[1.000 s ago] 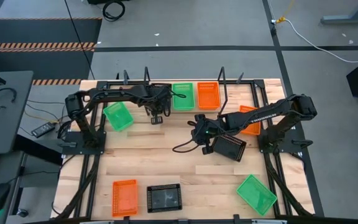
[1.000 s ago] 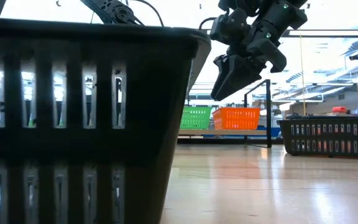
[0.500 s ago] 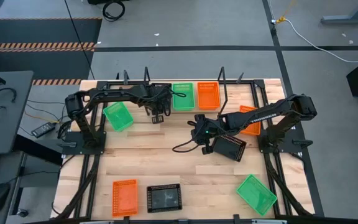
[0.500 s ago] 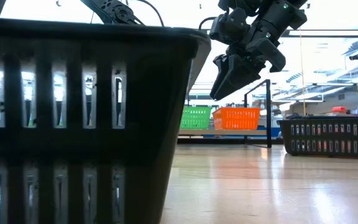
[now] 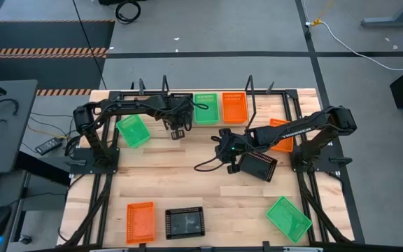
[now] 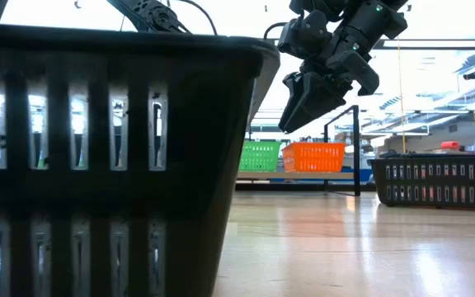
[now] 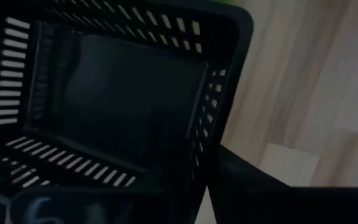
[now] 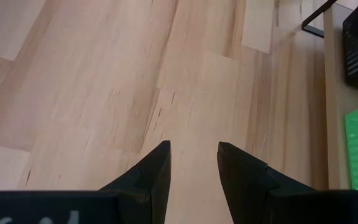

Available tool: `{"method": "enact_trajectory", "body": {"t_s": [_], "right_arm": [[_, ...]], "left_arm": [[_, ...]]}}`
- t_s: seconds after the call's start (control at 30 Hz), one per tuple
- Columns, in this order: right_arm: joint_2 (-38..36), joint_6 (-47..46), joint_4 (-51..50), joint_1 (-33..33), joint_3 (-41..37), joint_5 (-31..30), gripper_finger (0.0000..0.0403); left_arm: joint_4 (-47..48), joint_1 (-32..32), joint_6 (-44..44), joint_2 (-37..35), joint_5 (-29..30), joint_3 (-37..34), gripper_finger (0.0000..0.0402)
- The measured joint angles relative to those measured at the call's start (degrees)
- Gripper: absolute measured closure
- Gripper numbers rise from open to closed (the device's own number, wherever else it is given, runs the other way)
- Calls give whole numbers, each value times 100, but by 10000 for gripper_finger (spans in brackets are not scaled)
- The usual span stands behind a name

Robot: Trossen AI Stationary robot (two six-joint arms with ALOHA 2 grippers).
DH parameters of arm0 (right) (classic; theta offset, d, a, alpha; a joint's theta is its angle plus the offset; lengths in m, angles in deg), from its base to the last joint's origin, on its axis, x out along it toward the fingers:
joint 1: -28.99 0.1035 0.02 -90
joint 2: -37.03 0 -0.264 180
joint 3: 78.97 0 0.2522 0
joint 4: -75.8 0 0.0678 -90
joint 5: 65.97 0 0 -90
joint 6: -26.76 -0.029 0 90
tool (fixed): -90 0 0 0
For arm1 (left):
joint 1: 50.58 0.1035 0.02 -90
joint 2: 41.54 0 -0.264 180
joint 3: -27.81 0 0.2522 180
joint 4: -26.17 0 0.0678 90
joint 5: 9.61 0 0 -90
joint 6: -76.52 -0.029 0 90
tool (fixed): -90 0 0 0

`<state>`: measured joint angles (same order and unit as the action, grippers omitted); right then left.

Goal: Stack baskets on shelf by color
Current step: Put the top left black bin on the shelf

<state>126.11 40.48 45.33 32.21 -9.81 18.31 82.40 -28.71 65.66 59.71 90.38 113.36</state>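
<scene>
The right gripper (image 8: 192, 163) hangs over bare tabletop (image 8: 92, 87), jaws slightly parted, holding nothing. The left gripper (image 5: 176, 131) is beside a black basket (image 7: 114, 106) at the shelf (image 5: 187, 94); I cannot tell its jaws.

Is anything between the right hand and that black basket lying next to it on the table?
Nothing visible. The open right hand hangs above the bare wooden tabletop, and the black plastic mesh basket lies right beside it with no other basket between them. The left hand is well away.

No text, label or number is legible on anything.
</scene>
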Motion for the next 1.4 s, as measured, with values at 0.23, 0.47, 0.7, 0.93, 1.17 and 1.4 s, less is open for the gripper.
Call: {"method": "enact_trajectory", "body": {"t_s": [0.23,0.47,0.7,0.93,1.17,1.4], "right_arm": [[0,0,2,0,1,-2,266],[0,0,2,0,2,-4,266],[0,0,2,0,2,-17,266],[0,0,2,0,2,-15,266],[0,0,2,0,2,-4,266],[0,0,2,0,2,0,266]], "left_arm": [[12,0,138,-1,-108,0,364],[23,2,100,-4,-106,0,383],[146,-24,-405,-10,-102,0,382],[189,-24,-500,-10,-102,0,391],[195,-24,-546,-10,-102,0,391],[266,-58,-686,-10,-102,2,393]]}}
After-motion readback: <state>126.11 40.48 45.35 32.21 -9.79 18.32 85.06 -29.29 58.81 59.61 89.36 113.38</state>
